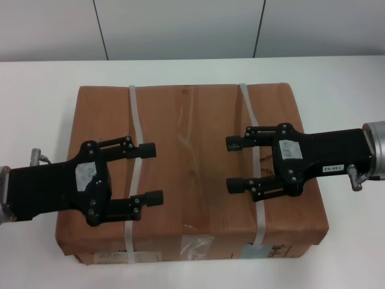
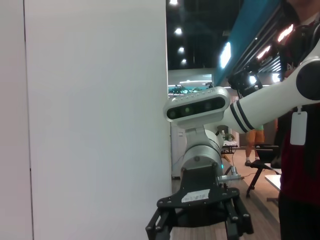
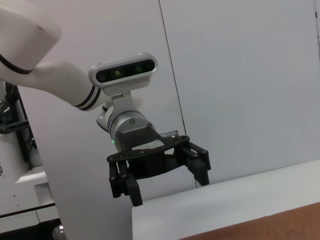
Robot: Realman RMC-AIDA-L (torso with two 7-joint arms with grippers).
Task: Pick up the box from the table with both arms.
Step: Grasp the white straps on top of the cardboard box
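The large brown cardboard box lies on the white table, with two whitish straps across its top and labels on its near side. My left gripper hovers over the left half of the box top, fingers open and pointing right across the left strap. My right gripper hovers over the right half, fingers open and pointing left. The two face each other and hold nothing. The left wrist view shows the right gripper. The right wrist view shows the left gripper and a corner of the box.
The table reaches well past the box on both sides and behind it. A white panelled wall stands behind the table. A person stands at the side of the room in the left wrist view.
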